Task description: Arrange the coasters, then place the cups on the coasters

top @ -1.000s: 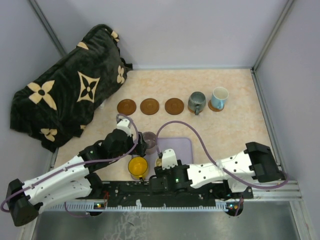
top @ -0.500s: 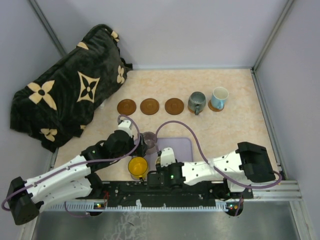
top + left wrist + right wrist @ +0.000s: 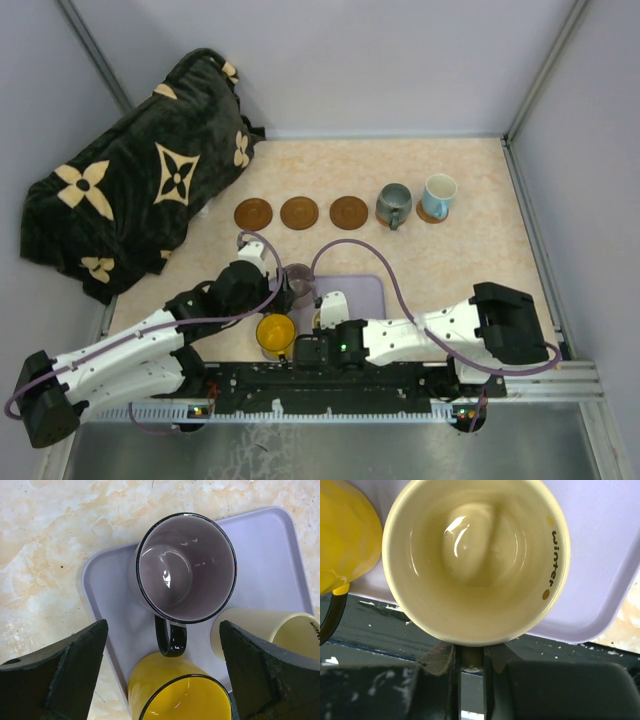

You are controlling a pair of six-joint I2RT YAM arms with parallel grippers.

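Note:
Three dark brown coasters (image 3: 254,212) (image 3: 299,212) (image 3: 349,212) lie in a row. Right of them stand a grey-green cup (image 3: 392,205) and a white-and-blue cup (image 3: 438,195), the latter on a lighter coaster (image 3: 430,215). On the lavender tray (image 3: 365,292) stand the purple-grey cup (image 3: 185,567), yellow cup (image 3: 180,695) and cream cup (image 3: 475,555). My left gripper (image 3: 162,630) hangs open above the purple-grey cup's black handle. My right gripper (image 3: 470,665) is shut on the cream cup's handle at the tray's near edge.
A black plush blanket with cream flower shapes (image 3: 140,180) fills the back left corner. Grey walls enclose the table on three sides. The arms' black base rail (image 3: 400,395) runs along the near edge, just under the tray.
My right gripper has shut its jaws on the cream cup's handle, and that arm has shifted a little left. The left arm has hardly moved.

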